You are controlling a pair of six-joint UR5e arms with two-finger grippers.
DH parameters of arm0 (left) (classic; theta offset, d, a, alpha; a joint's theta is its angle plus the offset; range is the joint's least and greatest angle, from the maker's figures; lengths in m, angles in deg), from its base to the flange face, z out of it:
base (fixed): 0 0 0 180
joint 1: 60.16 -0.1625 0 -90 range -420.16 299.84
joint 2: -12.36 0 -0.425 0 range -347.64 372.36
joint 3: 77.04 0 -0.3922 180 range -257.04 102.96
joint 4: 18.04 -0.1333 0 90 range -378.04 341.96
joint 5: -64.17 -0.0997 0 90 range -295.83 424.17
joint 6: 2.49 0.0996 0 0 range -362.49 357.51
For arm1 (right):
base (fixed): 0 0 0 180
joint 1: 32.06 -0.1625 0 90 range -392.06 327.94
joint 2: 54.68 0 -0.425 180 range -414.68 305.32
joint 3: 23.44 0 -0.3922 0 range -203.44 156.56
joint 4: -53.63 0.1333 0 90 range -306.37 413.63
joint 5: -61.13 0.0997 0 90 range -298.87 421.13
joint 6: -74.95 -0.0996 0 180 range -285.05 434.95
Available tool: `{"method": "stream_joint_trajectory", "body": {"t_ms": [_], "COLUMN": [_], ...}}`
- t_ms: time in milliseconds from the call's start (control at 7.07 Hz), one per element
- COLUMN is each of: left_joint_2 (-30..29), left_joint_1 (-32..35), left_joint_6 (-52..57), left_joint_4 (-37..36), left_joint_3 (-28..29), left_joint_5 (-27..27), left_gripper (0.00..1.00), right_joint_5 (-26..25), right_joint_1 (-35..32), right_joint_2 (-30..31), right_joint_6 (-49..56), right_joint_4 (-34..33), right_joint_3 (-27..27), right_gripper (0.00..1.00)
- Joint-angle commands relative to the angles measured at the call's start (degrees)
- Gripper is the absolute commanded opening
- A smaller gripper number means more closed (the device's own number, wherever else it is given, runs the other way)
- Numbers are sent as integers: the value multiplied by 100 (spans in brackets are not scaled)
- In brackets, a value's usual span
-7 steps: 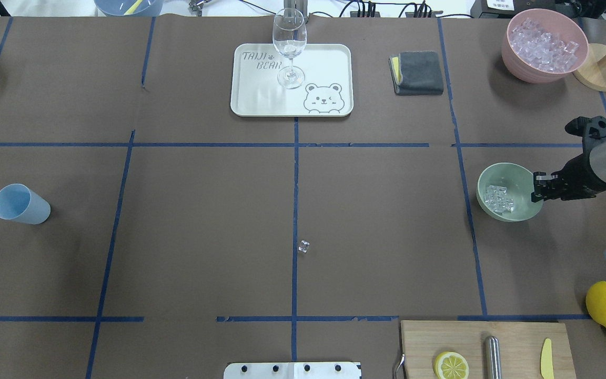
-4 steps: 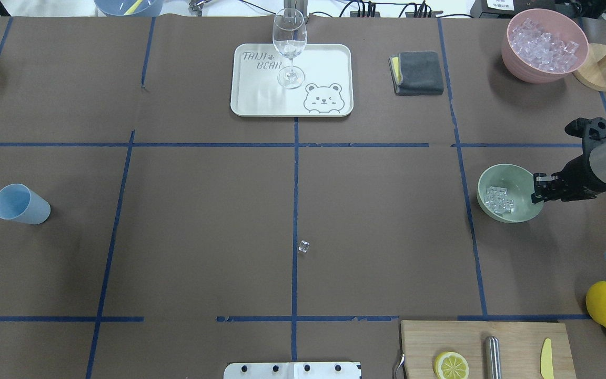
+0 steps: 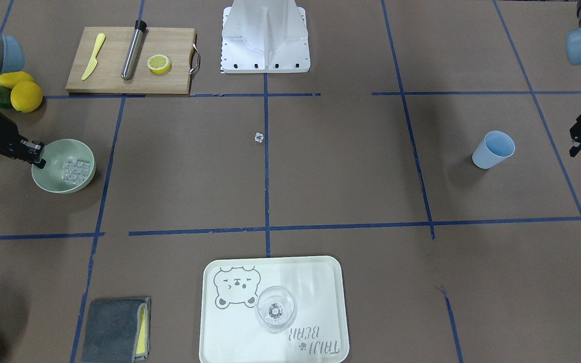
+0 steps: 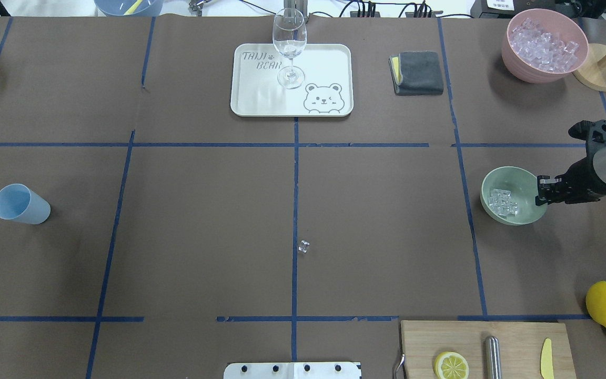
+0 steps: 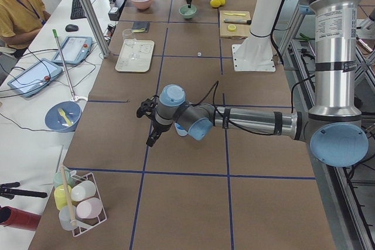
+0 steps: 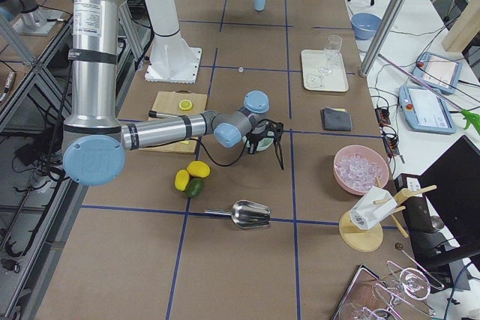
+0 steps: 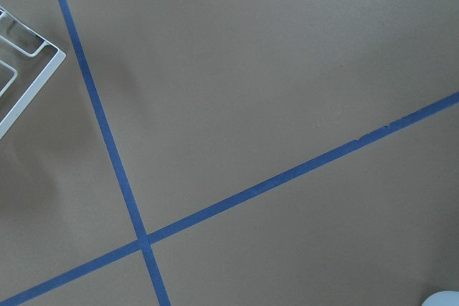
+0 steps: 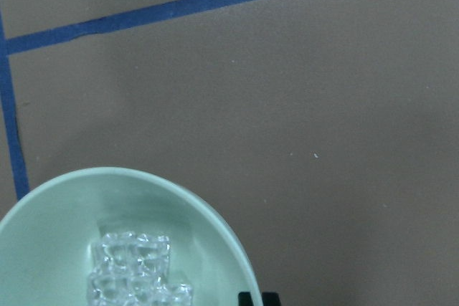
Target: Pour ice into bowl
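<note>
Right hand [image 4: 539, 195], clamped on the rim of the bowl [image 4: 516, 179], has drawn it slightly toward the counter's edge. Ice [image 4: 502, 202] stays inside and one cube [image 4: 303, 246] lies stray; pouring appears complete.

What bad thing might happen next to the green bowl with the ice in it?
1. The right gripper seems to pinch only the rim of the pale green round bowl, so the bowl might tilt or slip out.
2. Then the small clear ice cubes inside could spill onto the brown table, like the lone clear cube already lying at its middle.
</note>
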Motion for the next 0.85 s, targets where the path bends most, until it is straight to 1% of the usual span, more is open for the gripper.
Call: {"method": "stream_joint_trajectory", "body": {"t_ms": [0, 141, 283, 424, 566, 707], "left_joint_2": [9, 9, 9, -9, -17, -9], "left_joint_1": [1, 1, 1, 1, -8, 1], "left_joint_6": [-4, -4, -4, -4, -4, -4], "left_joint_4": [0, 0, 0, 0, -9, -9], "left_joint_3": [-9, -36, -18, 17, 26, 34], "left_joint_5": [3, -6, -14, -14, -23, -23], "left_gripper": [100, 100, 100, 100, 100, 100], "right_joint_5": [0, -9, -9, 0, 61, 566], "right_joint_1": [-4, -12, -21, -143, -370, -886], "right_joint_2": [78, 105, 235, 324, 455, 474], "right_joint_6": [6, -28, 23, 67, 442, 881], "right_joint_4": [0, 9, 17, 18, -17, -78], "right_joint_3": [30, 56, 126, 179, 232, 163], "right_gripper": [8, 95, 100, 100, 100, 100]}}
